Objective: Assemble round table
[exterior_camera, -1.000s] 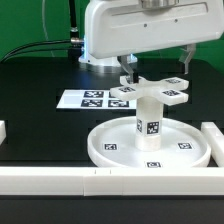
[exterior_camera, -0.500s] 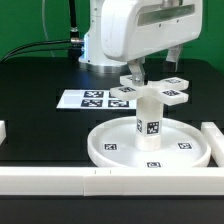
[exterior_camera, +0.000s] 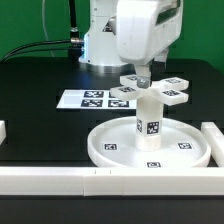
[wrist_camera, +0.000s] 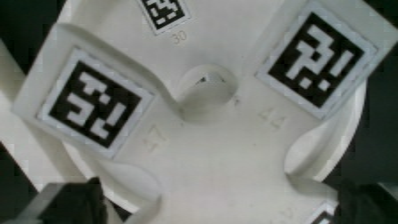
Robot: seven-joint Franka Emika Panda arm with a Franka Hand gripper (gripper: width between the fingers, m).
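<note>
While the arm is hanging over the middle of the exterior view, its gripper point(exterior_camera: 144, 76) is reaching down just above the cross-shaped piece point(exterior_camera: 150, 91), which is sitting on top of the short post point(exterior_camera: 149, 122) a little right of the frame's centre. The post is standing upright in the large round disc point(exterior_camera: 105, 150), and the disc is lying on the black table point(exterior_camera: 40, 85) in the lower middle of the frame, its inner floor showing tags facing up. The jaws are standing open, though in the exterior view the white wrist housing is covering most of them, and only a dark fingertip is showing close above the hub of the cross. In the wrist view the cross-shaped piece point(wrist_camera: 214, 110) is filling nearly the whole frame, two of its tagged arms spreading toward the upper left and upper right with a small rounded gap between them, while dark finger pads point(wrist_camera: 63, 198) are appearing blurred in the lower corners, seemingly apart from the plastic. The marker board point(exterior_camera: 88, 99) is lying flat on the table in the left centre of the exterior view, behind the disc. Long white border bars point(exterior_camera: 60, 180) are running along the bottom edge and the lower right side of that frame.
</note>
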